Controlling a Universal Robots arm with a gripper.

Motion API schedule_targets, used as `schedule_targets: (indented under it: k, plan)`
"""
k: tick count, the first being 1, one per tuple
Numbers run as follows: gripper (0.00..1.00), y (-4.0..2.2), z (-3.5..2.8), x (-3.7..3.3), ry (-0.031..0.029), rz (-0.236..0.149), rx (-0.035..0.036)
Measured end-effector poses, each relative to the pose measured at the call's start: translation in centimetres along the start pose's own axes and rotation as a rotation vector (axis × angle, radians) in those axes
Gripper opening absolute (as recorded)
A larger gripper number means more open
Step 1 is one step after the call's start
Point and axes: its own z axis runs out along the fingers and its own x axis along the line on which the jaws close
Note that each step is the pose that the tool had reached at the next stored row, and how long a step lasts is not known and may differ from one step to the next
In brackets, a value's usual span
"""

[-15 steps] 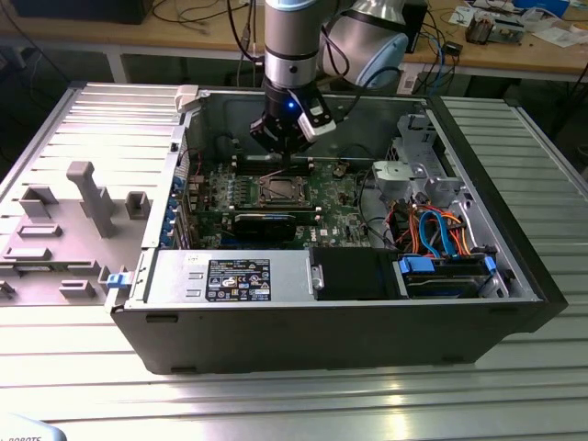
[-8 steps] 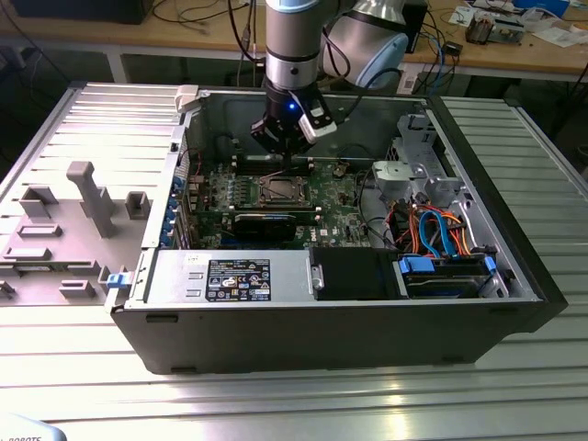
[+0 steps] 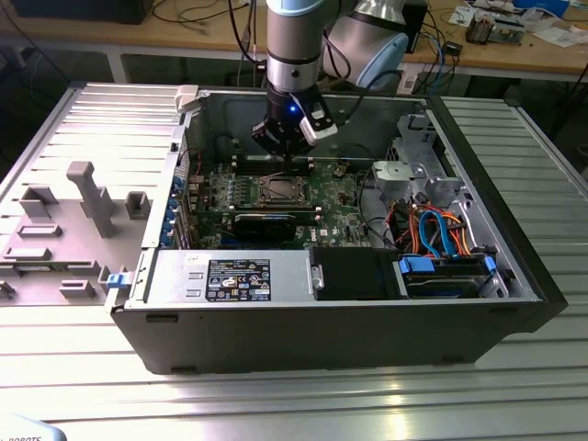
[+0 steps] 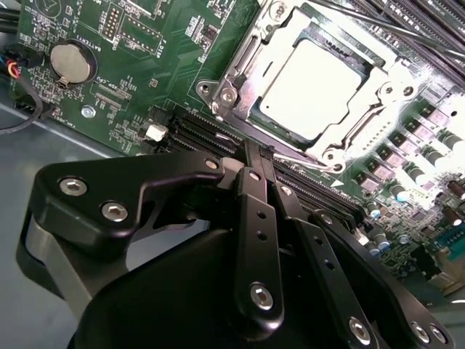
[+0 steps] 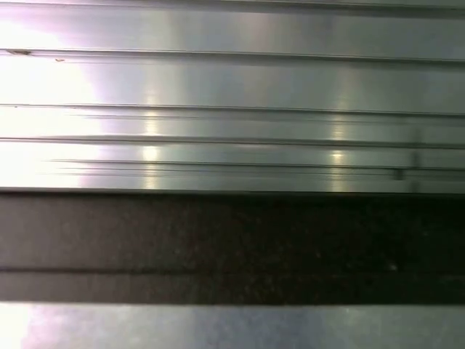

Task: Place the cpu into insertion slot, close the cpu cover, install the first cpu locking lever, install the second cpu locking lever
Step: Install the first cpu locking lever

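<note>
— Where was the cpu (image 4: 316, 87)?
— Seated in the insertion slot (image 4: 240, 69) on the green motherboard (image 4: 138, 58), with the cpu cover (image 4: 363, 91) lying flat around it.
— And the claw (image 4: 258, 156)?
— Clenched, fingers (image 4: 254, 218) pressed together on nothing, tip just beside the socket's edge, over the memory slots (image 4: 203, 134).
— Beyond that?
— The open computer case (image 3: 514, 303) lay on the ribbed metal table (image 3: 294, 404).

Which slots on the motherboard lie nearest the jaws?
The long black memory slots just ahead of the gripper, between it and the CPU socket, which sits farther off.
</note>
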Motion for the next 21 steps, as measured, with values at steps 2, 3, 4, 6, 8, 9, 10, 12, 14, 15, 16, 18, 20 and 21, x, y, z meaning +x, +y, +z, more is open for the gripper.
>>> schedule_targets:
  k: [2, 3, 4, 6, 8, 9, 10, 12, 14, 15, 16, 18, 20, 21]
  plan:
    - [0.11, -0.01, 0.16, -0.02, 0.0, 0.0, 0.0]
    - [0.11, -0.01, 0.25, -0.05, 0.0, 0.001, 0.0]
    - [0.11, -0.01, 0.3, -0.08, 0.0, 0.001, 0.0]
    - [0.11, -0.02, 0.37, -0.19, 0.0, 0.003, 0.0001]
    - [0.11, -0.02, 0.39, -0.28, -0.0001, 0.005, 0.0002]
    - [0.11, -0.02, 0.4, -0.31, -0.0003, 0.006, 0.0]
    - [0.11, -0.02, 0.4, -0.32, -0.0003, 0.006, 0.0001]
    - [0.11, -0.02, 0.4, -0.32, -0.0002, 0.006, 0.0]
    - [0.11, -0.02, 0.51, -0.33, -0.0004, 0.006, -0.0001]
    - [0.11, -0.03, 0.57, -0.34, -0.0003, 0.006, 0.0001]
    - [0.11, -0.03, 0.62, -0.35, -0.0002, 0.006, 0.0]
    - [0.11, -0.04, 0.72, -0.38, -0.0001, 0.006, 0.0001]
    - [0.11, -0.04, 0.87, -0.43, -0.0002, 0.006, 0.0001]
    - [0.11, -0.04, 0.93, -0.45, -0.0002, 0.006, 0.0001]
